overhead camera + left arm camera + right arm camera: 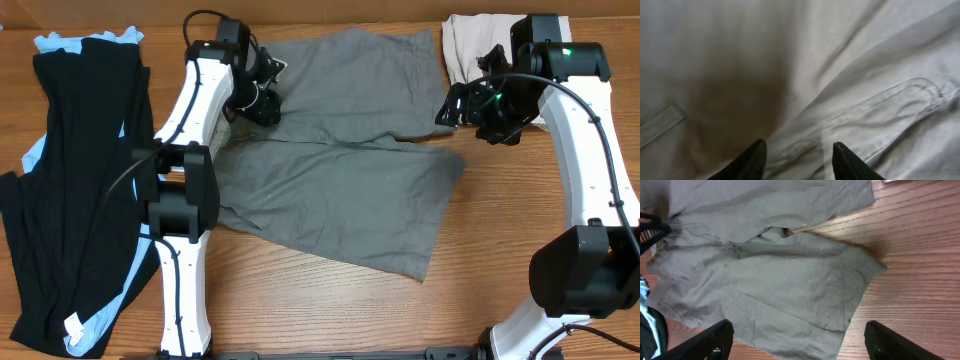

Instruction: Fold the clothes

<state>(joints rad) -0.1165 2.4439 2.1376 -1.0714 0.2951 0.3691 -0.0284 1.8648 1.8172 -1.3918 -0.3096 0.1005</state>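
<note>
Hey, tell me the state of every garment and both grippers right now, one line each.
grey shorts: laid out flat, not folded.
left gripper: open, low over the shorts' waist end.
right gripper: wide open, holding nothing, raised by the leg hems.
beige shorts: partly hidden behind the right arm.
black garment: stretched out long.
light-blue garment: mostly covered by the black one.

both arms wear white shells, the left arm (195, 100) and the right arm (592, 150), linked by bulky black cylindrical joints (180, 197). thin black cables (586, 106) run along them. a small green light (567, 50) glows on the right wrist housing. the left fingers (747, 162) and right fingers (705, 340) are plain black and tapered.
</note>
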